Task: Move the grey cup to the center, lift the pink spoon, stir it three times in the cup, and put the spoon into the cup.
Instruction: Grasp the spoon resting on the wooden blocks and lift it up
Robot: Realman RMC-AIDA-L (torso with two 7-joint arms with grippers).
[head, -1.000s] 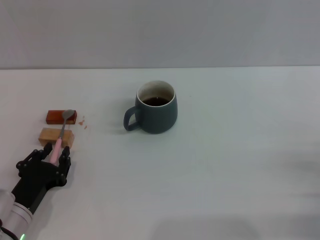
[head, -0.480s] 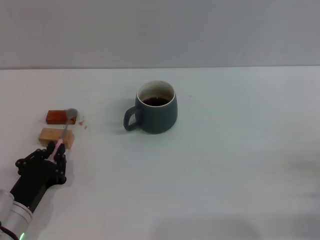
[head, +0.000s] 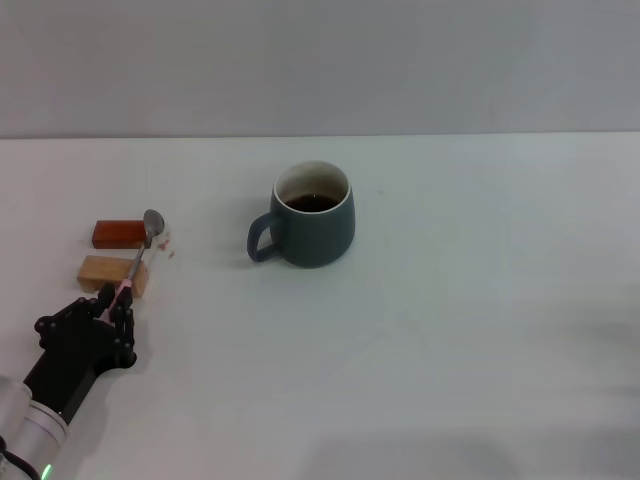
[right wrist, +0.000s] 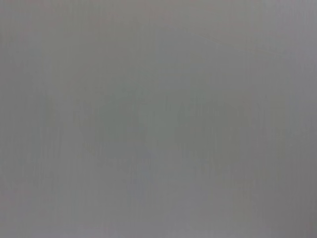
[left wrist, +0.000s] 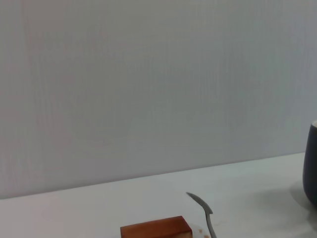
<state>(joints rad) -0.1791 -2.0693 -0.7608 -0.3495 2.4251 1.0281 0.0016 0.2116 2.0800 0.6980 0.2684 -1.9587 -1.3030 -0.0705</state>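
So, grey cup (head: 314,227) parked mid-table, handle left — looks done. Pink spoon (head: 137,258) far left, clenched by its pink end in the left gripper (head: 112,303), bowl angled far and slightly right by the red-brown block's right end. Stirring and drop-in not yet done. Right gripper nowhere visible.

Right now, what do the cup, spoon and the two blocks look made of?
Grey cup: likely glazed ceramic; thick wall, soft sheen, pale rim.
Pink spoon, held by the left gripper: dull grey metal bowl and neck; pink handle looks like plastic, unsure.
Tan block: probably bare wood, matte.
Red-brown block: possibly stained wood; cannot confirm.
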